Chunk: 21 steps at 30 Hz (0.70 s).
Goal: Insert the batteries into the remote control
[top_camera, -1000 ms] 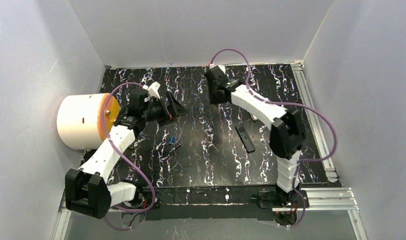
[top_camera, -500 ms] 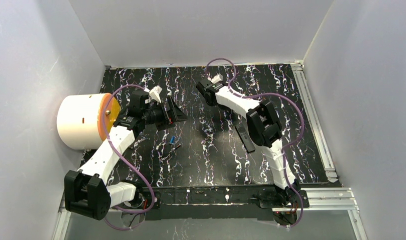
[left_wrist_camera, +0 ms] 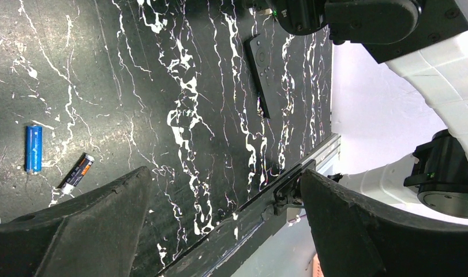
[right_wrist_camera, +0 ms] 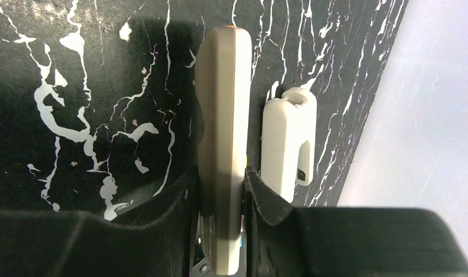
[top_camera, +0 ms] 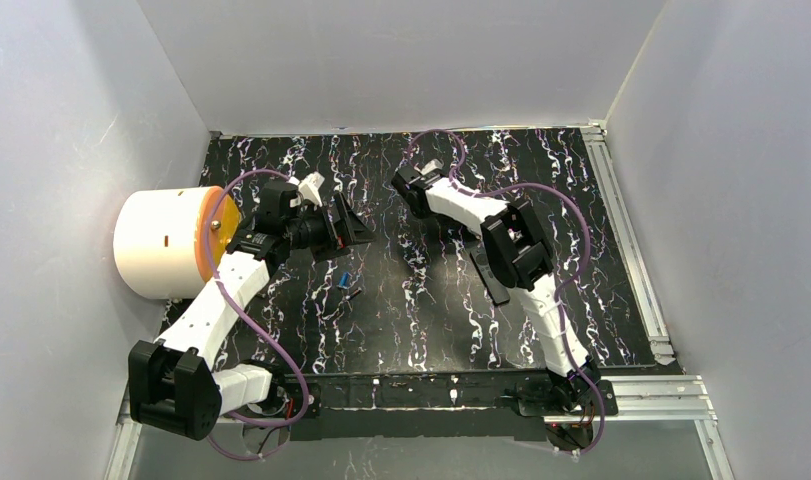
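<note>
Table [top_camera: 401, 330], black marbled top. Left gripper [left_wrist_camera: 220, 231]: fingers [left_wrist_camera: 75, 231] spread to their widest, nothing between them, hovering left of centre. Right gripper [right_wrist_camera: 221, 173]: at the far middle, fingers closed partway and clamped on a grey remote [right_wrist_camera: 223, 104], held edge-on and pointing away from the wrist. White piece [right_wrist_camera: 288, 141]: just right of the grey remote in the wrist view; contact cannot be told. Blue battery [left_wrist_camera: 33, 149] and dark battery [left_wrist_camera: 77, 172]: lying on the table left of centre, close together, just near of the left gripper. Black remote [left_wrist_camera: 265, 75]: flat on the table right of centre, partly under the right arm. White drum [top_camera: 161, 245]: orange-capped, at the left edge.
</note>
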### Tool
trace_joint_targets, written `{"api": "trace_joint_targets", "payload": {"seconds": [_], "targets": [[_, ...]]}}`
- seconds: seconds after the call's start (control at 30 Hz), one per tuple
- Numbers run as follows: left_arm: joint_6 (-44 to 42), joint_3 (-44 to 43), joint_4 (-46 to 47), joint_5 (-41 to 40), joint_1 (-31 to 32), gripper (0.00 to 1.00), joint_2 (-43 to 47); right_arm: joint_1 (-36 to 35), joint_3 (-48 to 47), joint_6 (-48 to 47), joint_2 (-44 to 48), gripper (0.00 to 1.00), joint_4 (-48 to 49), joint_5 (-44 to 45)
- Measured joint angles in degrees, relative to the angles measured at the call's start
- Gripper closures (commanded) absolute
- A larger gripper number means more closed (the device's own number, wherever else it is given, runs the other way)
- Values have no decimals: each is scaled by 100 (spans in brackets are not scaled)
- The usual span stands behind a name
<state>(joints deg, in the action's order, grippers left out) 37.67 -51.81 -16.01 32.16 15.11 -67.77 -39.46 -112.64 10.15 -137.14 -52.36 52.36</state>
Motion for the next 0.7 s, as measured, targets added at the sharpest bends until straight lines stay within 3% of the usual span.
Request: {"api": "trace_joint_targets", "payload": {"seconds": [0.23, 0.5, 0.7], "targets": [[-20, 0, -87, -13, 0, 1, 0, 11, 9, 4, -4, 40, 24, -328], [-26, -2, -175, -136, 0, 1, 0, 52, 437, 35, 442, 36, 356, -1106], [-90, -28, -297, -273, 0, 2, 9, 201, 1303, 234, 1427, 23, 765, -2002]]}}
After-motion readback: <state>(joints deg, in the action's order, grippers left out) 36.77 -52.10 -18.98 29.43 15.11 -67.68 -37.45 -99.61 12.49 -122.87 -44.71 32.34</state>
